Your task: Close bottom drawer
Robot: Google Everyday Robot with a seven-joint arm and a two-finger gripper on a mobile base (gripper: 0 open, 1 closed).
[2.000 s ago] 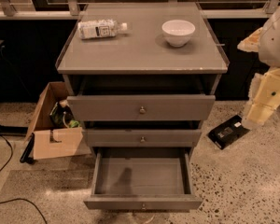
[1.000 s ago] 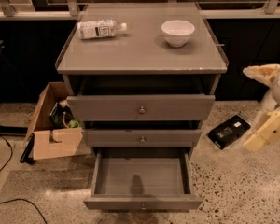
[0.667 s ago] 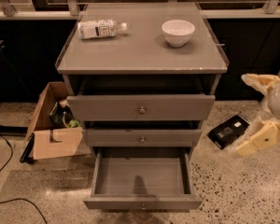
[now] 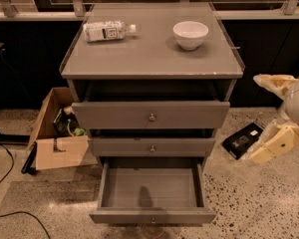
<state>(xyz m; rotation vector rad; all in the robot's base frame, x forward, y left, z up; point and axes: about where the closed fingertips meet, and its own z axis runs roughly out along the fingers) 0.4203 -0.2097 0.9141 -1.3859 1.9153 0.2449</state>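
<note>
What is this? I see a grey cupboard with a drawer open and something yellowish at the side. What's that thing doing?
This is one photo from a robot's only camera, looking down at a grey cabinet from the front. The cream-coloured shape at the right edge is the robot's arm. Its tool, the part that grabs, hangs low beside the cabinet. It touches no drawer and seems to hold nothing.

On top of the cabinet a plastic bottle lies on its side and a white bowl stands upright.

The cabinet has three drawers. The bottom drawer is pulled far out, and the robot's job is to push it shut. On the floor a cardboard box sits to the left and a flat black object lies to the right.
</note>
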